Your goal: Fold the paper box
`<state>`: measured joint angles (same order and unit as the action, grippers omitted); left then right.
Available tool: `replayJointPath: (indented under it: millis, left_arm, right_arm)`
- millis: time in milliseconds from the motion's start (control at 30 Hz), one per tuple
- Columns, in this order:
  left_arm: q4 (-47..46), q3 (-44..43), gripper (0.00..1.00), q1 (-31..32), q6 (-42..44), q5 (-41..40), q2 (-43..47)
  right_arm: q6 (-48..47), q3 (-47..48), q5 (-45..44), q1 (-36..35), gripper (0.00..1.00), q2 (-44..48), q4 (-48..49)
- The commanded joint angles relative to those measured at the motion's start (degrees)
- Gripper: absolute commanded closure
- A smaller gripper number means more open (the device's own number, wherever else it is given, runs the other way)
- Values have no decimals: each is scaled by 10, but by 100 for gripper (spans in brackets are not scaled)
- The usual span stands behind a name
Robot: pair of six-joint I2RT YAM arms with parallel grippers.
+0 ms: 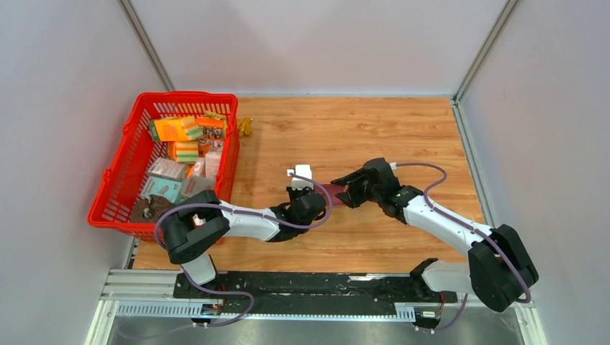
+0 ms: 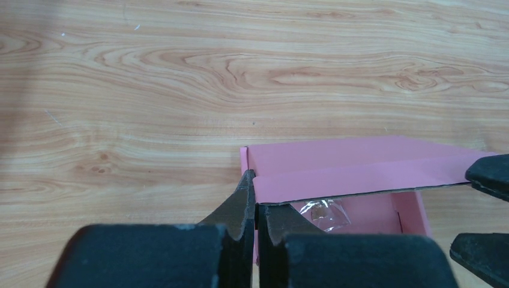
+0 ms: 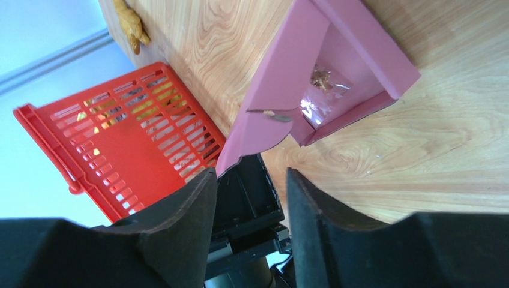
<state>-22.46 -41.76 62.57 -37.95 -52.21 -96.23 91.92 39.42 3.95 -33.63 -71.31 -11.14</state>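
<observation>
Left wrist view: the left claw [image 2: 256, 201] is pinching a side wall of the pink paper box [image 2: 360, 159], which sits in the middle of the tabletop [image 2: 180, 72]. The right claw [image 3: 249, 180] is spread by the raised flap [image 3: 270, 90]. The card looks light and bendy, so hold the edges softly.

Even, diffuse overhead light; the tabletop [image 1: 338, 129] reads bright, with only faint soft shadows under the arms [image 1: 244, 219]. In the wrist views the left tool [image 2: 256, 207] and right tool [image 3: 249, 180] are dark, slightly blurred masses along the lower edge; wood grain beyond is sharp. Small highlights glint on clear film [image 2: 321, 213] inside the paper box [image 2: 336, 159].
</observation>
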Motion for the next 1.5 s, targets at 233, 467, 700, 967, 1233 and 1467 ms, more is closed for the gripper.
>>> replayJointPath:
  millis: [233, 467, 700, 967, 1233, 1467]
  left_arm:
    - [44, -11, 100, 6, 3, 9, -33]
    - [46, -6, 100, 5, -9, 11, -30]
    - [51, 28, 66, 6, -48, 42, 7]
    - [15, 105, 44, 22, -64, 132, 88]
    - [65, 134, 51, 28, -27, 254, 197]
    - [160, 92, 64, 25, 35, 277, 278]
  right_arm:
    - [58, -49, 7, 15, 72, -32, 91]
    - [60, -80, 16, 16, 81, -36, 106]
    - [29, -82, -2, 16, 82, -15, 113]
    - [-11, -79, 1, 16, 81, -20, 87]
    - [-49, -80, 1, 17, 75, -36, 96]
    - [-117, -66, 11, 16, 73, -41, 85]
